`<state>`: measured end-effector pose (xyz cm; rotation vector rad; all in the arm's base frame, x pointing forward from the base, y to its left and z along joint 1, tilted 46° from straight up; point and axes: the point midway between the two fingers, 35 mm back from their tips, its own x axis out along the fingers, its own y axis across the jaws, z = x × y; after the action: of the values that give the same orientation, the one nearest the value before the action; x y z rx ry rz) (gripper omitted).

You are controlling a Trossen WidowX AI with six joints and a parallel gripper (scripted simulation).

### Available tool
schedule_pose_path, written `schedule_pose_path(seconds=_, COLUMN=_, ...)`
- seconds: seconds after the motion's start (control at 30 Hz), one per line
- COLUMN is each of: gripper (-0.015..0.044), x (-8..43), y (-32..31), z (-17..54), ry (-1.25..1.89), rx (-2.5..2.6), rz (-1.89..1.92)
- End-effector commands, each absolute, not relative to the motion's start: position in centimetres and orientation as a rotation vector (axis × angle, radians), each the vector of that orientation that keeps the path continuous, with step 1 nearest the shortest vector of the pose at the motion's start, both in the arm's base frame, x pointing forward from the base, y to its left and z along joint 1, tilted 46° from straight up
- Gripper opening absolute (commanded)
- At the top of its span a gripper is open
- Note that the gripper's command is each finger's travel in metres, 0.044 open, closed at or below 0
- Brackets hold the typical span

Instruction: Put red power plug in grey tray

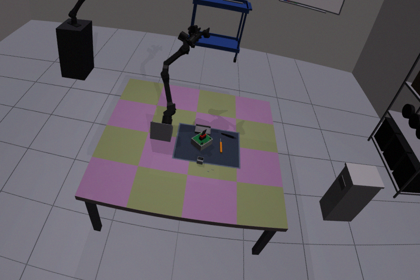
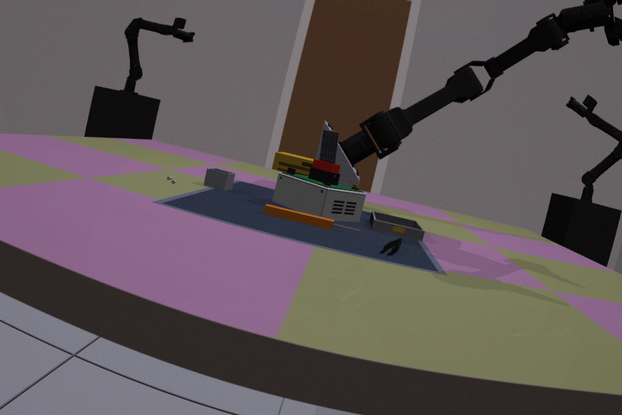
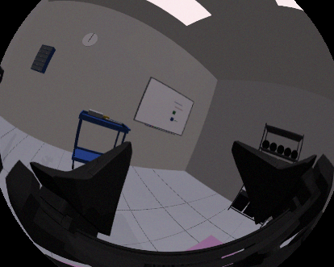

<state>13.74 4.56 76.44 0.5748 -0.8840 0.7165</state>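
The red power plug (image 1: 202, 136) (image 2: 326, 166) sits upright on the black socket of the green circuit board (image 1: 207, 140) (image 2: 300, 179), with its black ribbed top pointing up. Whether it is fully seated cannot be told. The grey tray (image 1: 200, 131) (image 2: 381, 226) lies just behind the board's housing in the top view, and no plug shows in it. My gripper (image 1: 206, 32) (image 3: 184, 148) is open and empty, high above the table and far from plug and tray. In the exterior view it is partly cut off at the right edge.
An orange screwdriver (image 1: 220, 147) (image 2: 298, 215) and black pliers (image 1: 228, 135) (image 2: 392, 246) lie on the dark blue mat (image 1: 185, 152) (image 2: 233, 207). A small grey box (image 1: 200, 160) (image 2: 219, 179) stands at the mat's edge. A grey panel (image 1: 161, 131) stands by the arm's base.
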Motion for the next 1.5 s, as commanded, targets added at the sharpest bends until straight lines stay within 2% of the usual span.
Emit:
schedule_pose_path(seconds=0.0, gripper=0.0430, x=16.2, y=4.3, z=75.5, ry=-0.835, rx=0.572, rz=0.673)
schedule_pose_path(seconds=0.47, gripper=0.0430, x=30.8, y=1.0, z=65.7, ry=-0.442, rx=0.538, rz=0.406)
schedule_pose_path(seconds=0.7, gripper=0.0430, x=38.2, y=-2.1, z=56.3, ry=-0.145, rx=0.529, rz=0.256)
schedule_pose_path(seconds=0.87, gripper=0.0430, x=41.7, y=-4.8, z=48.5, ry=0.080, rx=0.541, rz=0.158)
schedule_pose_path(seconds=1.17, gripper=0.0430, x=43.4, y=-8.7, z=33.0, ry=0.530, rx=0.590, rz=0.030)
schedule_pose_path(seconds=1.47, gripper=0.0430, x=38.5, y=-10.5, z=18.0, ry=1.029, rx=0.734, rz=-0.029)
